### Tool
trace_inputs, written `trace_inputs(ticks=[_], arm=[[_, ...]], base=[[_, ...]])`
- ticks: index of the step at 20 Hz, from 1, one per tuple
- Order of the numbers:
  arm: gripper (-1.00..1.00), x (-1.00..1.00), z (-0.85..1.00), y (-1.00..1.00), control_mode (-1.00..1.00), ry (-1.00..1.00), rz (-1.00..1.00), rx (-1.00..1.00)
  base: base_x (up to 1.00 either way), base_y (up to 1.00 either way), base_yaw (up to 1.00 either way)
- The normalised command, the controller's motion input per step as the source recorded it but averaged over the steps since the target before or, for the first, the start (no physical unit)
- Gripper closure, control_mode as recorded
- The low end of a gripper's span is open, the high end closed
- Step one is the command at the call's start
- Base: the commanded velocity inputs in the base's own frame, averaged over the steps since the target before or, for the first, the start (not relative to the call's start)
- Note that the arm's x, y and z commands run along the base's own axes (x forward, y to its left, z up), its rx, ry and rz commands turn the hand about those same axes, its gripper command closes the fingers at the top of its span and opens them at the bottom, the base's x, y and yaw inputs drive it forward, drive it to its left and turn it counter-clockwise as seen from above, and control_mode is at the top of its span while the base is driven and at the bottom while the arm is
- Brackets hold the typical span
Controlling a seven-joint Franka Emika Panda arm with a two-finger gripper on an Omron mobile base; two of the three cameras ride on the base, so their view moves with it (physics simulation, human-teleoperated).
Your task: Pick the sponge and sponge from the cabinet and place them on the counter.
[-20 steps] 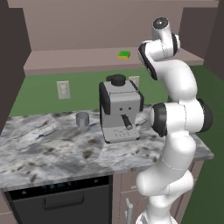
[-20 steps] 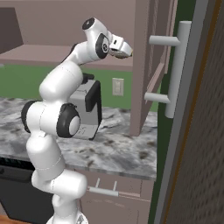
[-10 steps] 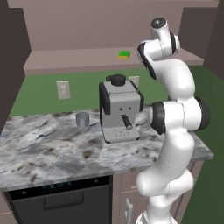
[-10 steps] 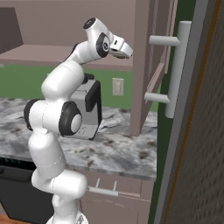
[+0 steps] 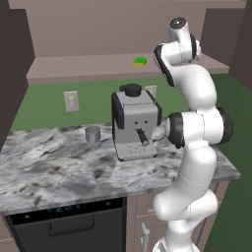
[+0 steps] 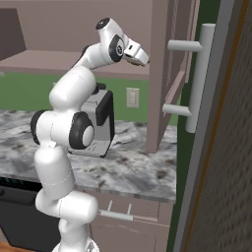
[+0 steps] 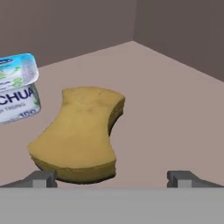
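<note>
Well, my claw [image 7: 111, 177] was spread wide before tan sponge [image 7: 78, 135]; misaligned approach could've bumped yogurt cup [image 7: 17, 89] beside it.

white cup [image 7: 17, 89] | label text partly cut off: "CHUA", "100" | smaller print unreadable

I see the mauve-brown cabinet shelf [image 7: 175, 96] carrying a tan-yellow waisted sponge [image 7: 78, 135] beside a small white blue-rimmed cup [image 7: 17, 87], and a bright green sponge [image 5: 139, 61]. The grey-and-white marble surface [image 5: 54, 172] bears a grey coffee machine [image 5: 134, 123] and a small grey mug [image 5: 92, 134].
</note>
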Motion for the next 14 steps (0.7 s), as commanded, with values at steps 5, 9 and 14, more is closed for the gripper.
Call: trace_inputs(ticks=[5,9,14], arm=[[-1.00,0.00,0.09,0.00,-1.00,0.00,-0.01,0.06],[-1.00,-0.02,0.17,0.00,-1.00,0.00,0.00,0.04],[-1.00,-0.01,0.17,0.01,-1.00,0.00,0.00,0.04]], base=[[0.00,0.00,0.00],[0.00,0.00,0.00],[0.00,0.00,0.00]])
